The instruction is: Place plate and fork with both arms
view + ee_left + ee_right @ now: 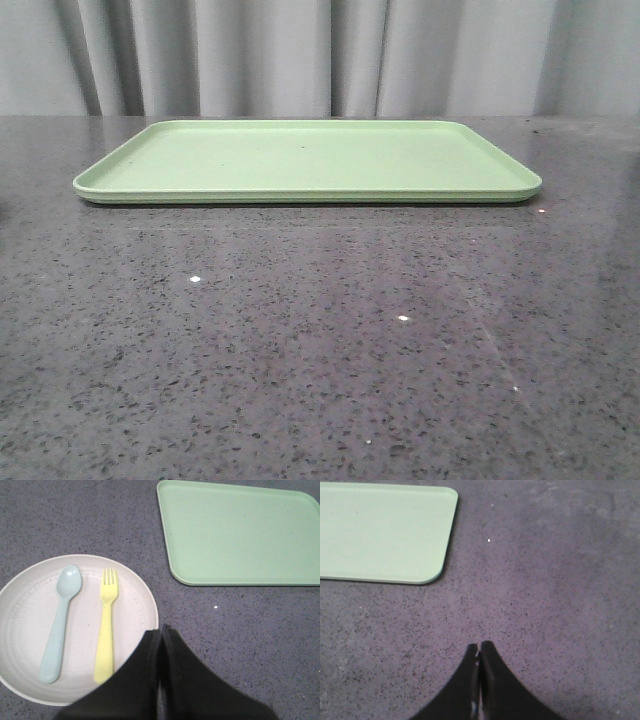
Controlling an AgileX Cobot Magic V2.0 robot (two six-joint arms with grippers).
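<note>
In the left wrist view the cream-white plate (30,630) lies on the grey table. The yellow fork (106,625) lies in it, beside a pale blue spoon (60,622). My left gripper (161,628) is shut and empty, its tips over the plate's rim nearest the tray. In the right wrist view my right gripper (480,645) is shut and empty above bare table, apart from the tray's corner. Neither gripper, plate nor fork shows in the front view.
The flat light-green tray (310,160) lies empty across the far middle of the table; it also shows in the left wrist view (240,535) and the right wrist view (380,532). Grey speckled tabletop (320,340) fills the front. A grey curtain hangs behind.
</note>
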